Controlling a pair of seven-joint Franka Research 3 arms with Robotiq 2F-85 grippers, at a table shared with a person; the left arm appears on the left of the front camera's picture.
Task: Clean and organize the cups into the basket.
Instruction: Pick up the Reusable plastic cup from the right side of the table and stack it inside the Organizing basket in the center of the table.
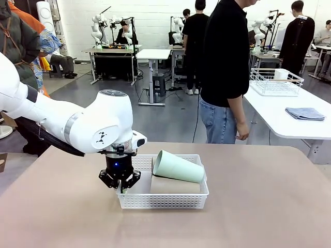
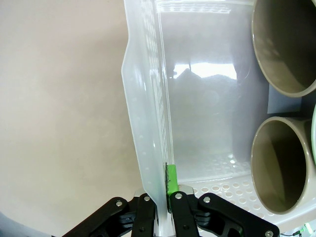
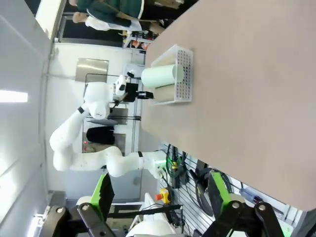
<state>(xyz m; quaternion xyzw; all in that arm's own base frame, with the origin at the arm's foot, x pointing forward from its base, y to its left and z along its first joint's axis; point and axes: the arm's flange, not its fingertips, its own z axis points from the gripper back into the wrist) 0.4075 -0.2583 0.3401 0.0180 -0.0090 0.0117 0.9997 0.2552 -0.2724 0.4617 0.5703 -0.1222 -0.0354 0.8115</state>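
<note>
Three cups [image 1: 178, 166], one mint-green upon two brown, lie already in the basket [image 1: 164, 200] on your table [image 1: 269, 206], so little remains; the left pincer [image 2: 159, 197] is clamped on the basket wall, the right pincer [image 3: 160, 197] gapes empty.

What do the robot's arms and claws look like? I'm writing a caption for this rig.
The left arm is glossy white with rounded joints, a grey cap, a grey band and a small black mark on the wrist housing. Its left claw is black, with a blue light on its body and green pads on black linked fingers. The right claw is likewise black, with bright green pads.
</note>
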